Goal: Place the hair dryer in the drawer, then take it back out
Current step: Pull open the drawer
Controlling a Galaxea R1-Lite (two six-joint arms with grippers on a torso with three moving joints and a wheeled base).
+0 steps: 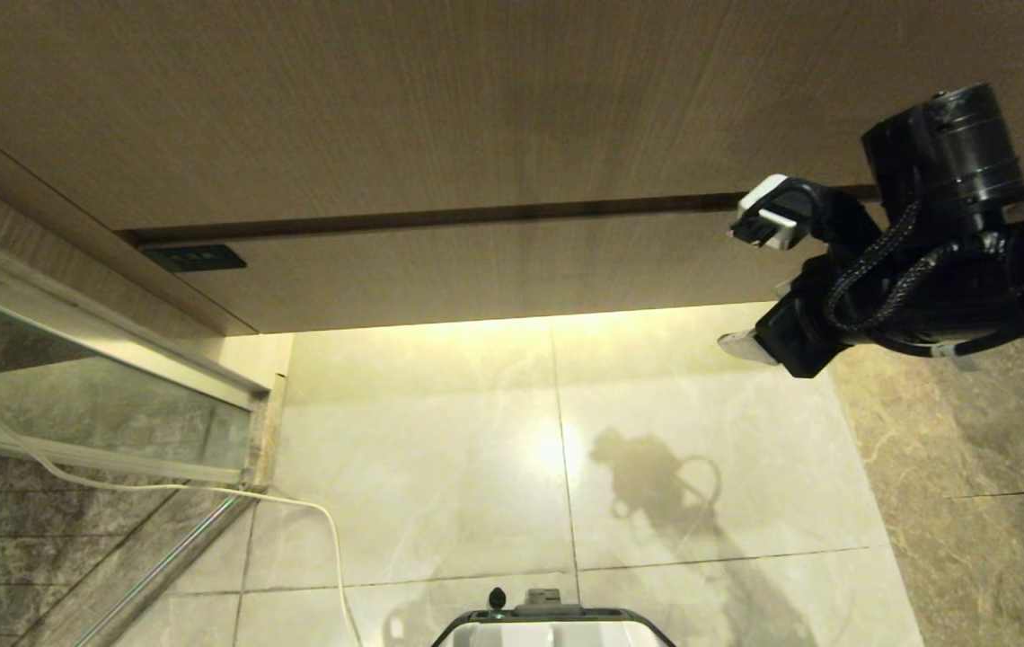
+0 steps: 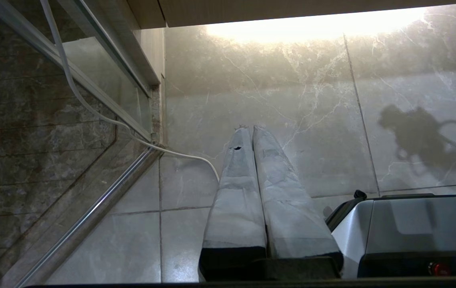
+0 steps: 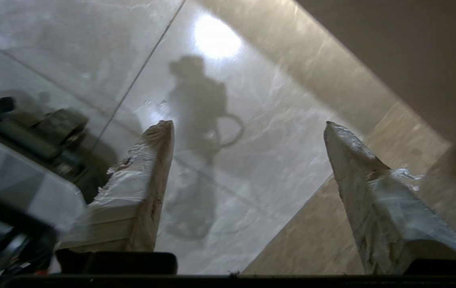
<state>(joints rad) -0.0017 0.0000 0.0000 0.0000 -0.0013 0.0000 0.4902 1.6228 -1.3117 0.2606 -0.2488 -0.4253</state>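
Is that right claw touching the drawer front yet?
Apart. The right wrist view shows the right gripper with jaws spread wide and only floor tiles between them, nothing held; the drawer is closed in the head view.

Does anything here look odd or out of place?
Yes: a white cord trails loose across the tiled floor on the robot's left. The hair dryer itself is nowhere in view, and the drawer looks closed.

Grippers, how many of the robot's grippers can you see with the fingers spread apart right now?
1. The right gripper hangs open over the floor tiles, in front of the drawer, holding nothing. The left gripper is shut, well above the floor. No hair dryer shows.
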